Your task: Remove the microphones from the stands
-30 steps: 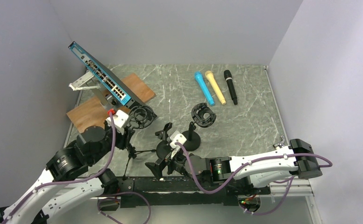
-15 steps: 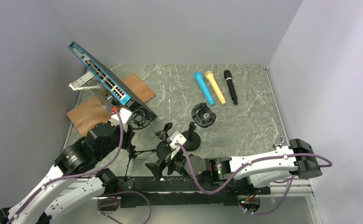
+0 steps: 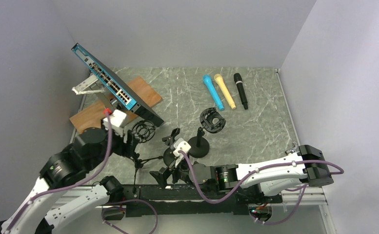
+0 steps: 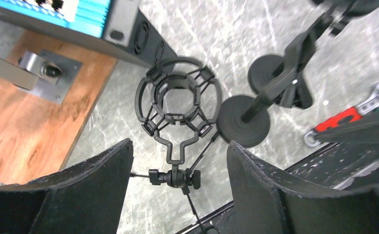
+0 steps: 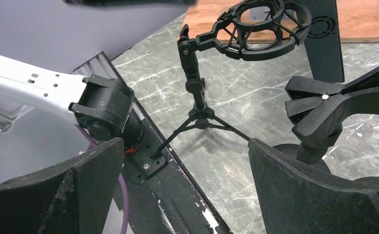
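3 microphones [image 3: 225, 91] lie well apart from left gripper [image 4: 178, 145] (jaws spread).

table [image 3: 260, 122]: smooth marbled stone-look | board [image 4: 26, 131]: wood grain | stand [image 4: 173, 177]: matt black

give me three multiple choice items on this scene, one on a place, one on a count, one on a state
1. Where do the microphones lie?
A. on the wooden board
B. side by side on the far part of the table
C. clipped into holders

2. How many microphones lie there?
A. one
B. two
C. three

3. How is the left pincer?
A. open, facing an empty shock mount
B. shut on a microphone
C. shut on a tripod leg

Answers:
1 B, they lie in a row on the bare marbled top.
2 C, there is a blue microphone, a yellow microphone and a black microphone.
3 A, its fingers stand wide apart and the mount's ring holds nothing.
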Available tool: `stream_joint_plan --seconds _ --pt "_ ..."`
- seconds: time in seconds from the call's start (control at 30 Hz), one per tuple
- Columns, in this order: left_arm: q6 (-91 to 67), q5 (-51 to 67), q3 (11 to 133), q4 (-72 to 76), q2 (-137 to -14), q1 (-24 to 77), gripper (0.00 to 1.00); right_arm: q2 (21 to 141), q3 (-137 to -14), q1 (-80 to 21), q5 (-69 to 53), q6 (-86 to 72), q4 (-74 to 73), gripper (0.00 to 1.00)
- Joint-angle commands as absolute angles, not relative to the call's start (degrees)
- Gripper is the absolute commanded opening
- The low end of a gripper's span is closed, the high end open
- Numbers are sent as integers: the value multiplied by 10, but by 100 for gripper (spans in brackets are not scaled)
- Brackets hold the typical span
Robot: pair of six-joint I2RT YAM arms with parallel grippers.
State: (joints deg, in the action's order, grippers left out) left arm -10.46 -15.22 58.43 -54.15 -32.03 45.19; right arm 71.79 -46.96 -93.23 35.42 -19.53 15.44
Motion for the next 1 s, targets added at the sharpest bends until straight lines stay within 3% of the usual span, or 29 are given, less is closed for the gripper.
stream_joint_plan --seconds 0.0,0.23,0.53,0.7,0.87,0.97 --pt "-126 -144 656 -562 -307 451 75 715 -494 -936 350 -190 161 100" --pt "-153 -175 659 -566 -298 450 68 697 -485 -936 362 -196 151 100" --pt "-183 -139 643 -510 -248 451 74 689 -585 -916 491 -194 -25 100" --pt "-191 -142 649 -476 -210 451 76 695 -690 -841 525 -214 -169 100" --pt "-152 -157 683 -439 -185 451 78 699 -817 -700 536 -261 -350 100" --pt "-120 -205 747 -446 -192 451 79 694 -892 -667 620 -242 -412 100"
